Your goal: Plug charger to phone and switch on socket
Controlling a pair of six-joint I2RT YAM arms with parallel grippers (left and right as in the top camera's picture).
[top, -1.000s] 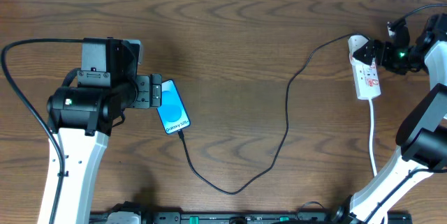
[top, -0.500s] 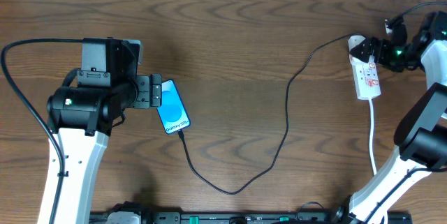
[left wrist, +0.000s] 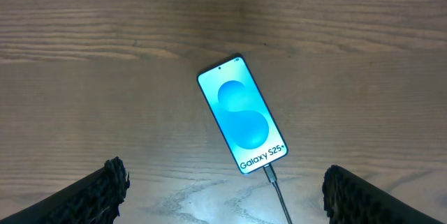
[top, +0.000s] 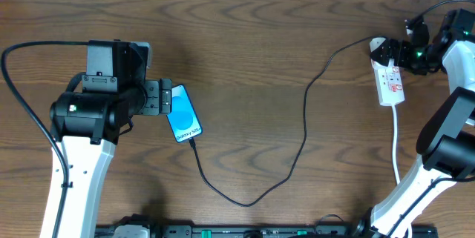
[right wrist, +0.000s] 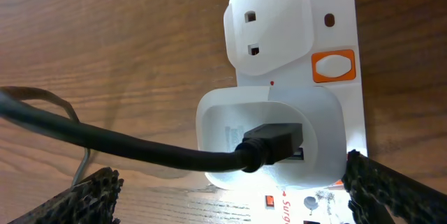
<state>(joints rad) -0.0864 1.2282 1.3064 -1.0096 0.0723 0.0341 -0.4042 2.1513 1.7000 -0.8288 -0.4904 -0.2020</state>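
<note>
Right wrist view shows the right end effector (right wrist: 237,195) spread over the socket (right wrist: 293,15) on the surface, charger (left wrist: 278,195) in phone (left wrist: 243,114), so one fingertip should press the orange switch (right wrist: 333,66) squarely, clear of the adapter (right wrist: 223,123).

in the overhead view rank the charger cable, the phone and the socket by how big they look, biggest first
1. charger: by far the longest, though very thin.
2. socket, then phone: much the same width from above, but the socket is clearly longer.
</note>
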